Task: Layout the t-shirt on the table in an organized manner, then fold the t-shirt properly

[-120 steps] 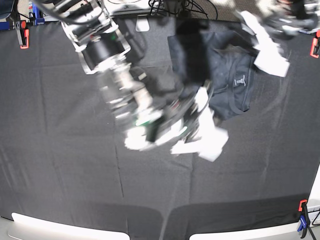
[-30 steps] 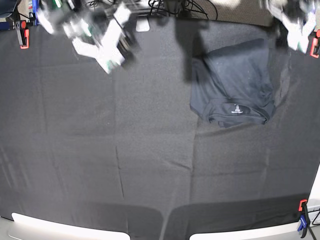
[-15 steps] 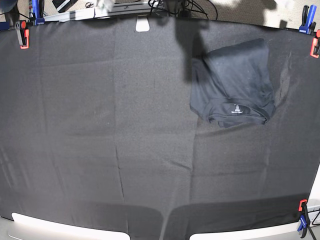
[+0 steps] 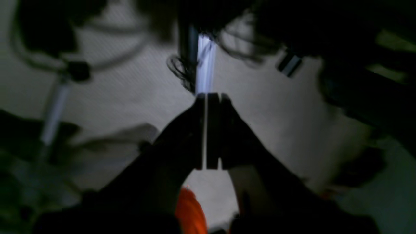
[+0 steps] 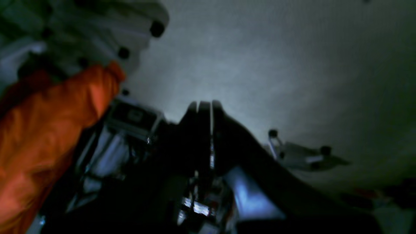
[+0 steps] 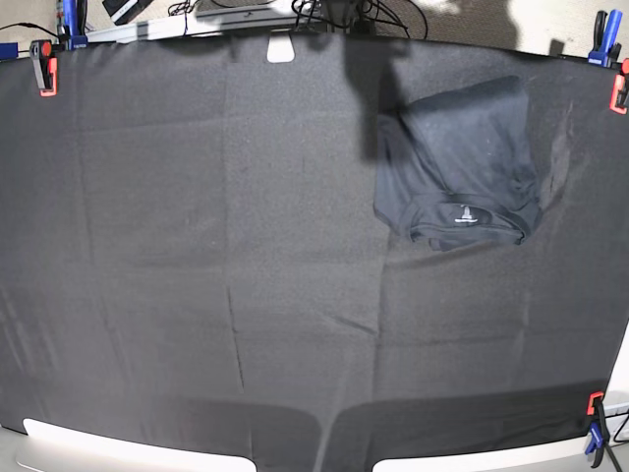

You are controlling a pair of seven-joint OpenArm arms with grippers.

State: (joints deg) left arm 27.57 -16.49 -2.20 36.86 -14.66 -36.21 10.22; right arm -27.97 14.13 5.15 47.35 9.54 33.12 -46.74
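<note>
Left wrist view: the left hand (image 4: 208,130) shows as a dark silhouette, its two fingers (image 4: 185,136) pressed together with only a thin sliver of light between them and nothing held. Behind it is a pale, blurred floor (image 4: 286,113) with dark cables (image 4: 182,68) and a bright vertical strip; an orange shape (image 4: 191,211) sits at the bottom edge, too blurred to identify. Right wrist view: the right hand (image 5: 204,130) is likewise dark and out of focus, fingers together, empty. A large orange mass (image 5: 42,130) fills the left side of the picture, with white machine parts carrying black knobs (image 5: 130,29) above it; the rest is a pale grey surface. Neither wrist view shows the garment. Base view: no arm is in sight over the desk (image 6: 197,295), which is covered by a black textured cloth pinned with orange clamps (image 6: 43,71) at the far corners and another clamp (image 6: 595,433) at the near right corner. The t-shirt (image 6: 457,162) lies folded into a compact, roughly rectangular bundle in the far right part of the desk, neck edge toward the camera, its small white label (image 6: 462,212) facing up. The fold is slightly skewed, with some bunching along the near edge.
</note>
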